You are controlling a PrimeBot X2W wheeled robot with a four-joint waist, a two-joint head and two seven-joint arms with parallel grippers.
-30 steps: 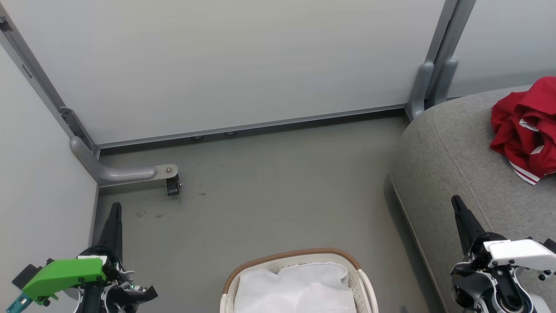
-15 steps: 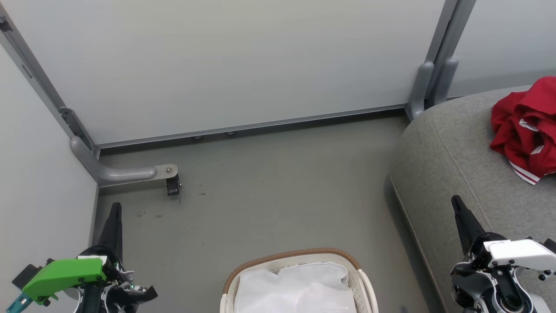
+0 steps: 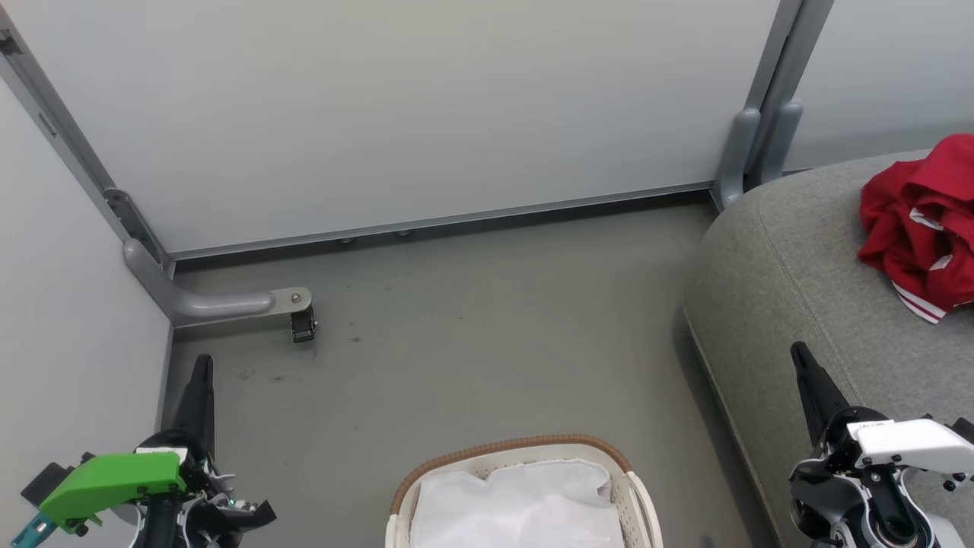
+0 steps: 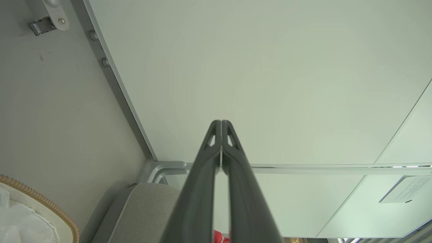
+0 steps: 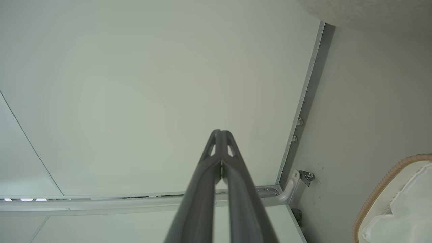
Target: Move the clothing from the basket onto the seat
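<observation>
My left gripper (image 3: 202, 367) has its two long dark fingers pressed flat together on nothing, and in its own wrist view they meet tip to tip against a pale wall panel (image 4: 270, 84). My right gripper (image 3: 799, 356) is closed and empty in the same way, its tip raised over the front edge of the large light grey fabric-upholstered seat (image 3: 791, 266).

The bright red soft fabric clothing with white striped trim (image 3: 913, 221) lies crumpled on that seat, ahead and to the right of my right gripper and well apart from it. The heap is cut by the picture's edge, so I can read no clear long axis. My right arm is much the nearer.

Between my two grippers, on the grey floor (image 3: 472, 335), stands the oval white perforated plastic basket with a brown woven rim (image 3: 517, 444). The part I can see holds the rumpled white cloth lining (image 3: 517, 502) and no red. Its near end is out of frame, but I judge the job not yet done, and would look into the basket before reaching.
</observation>
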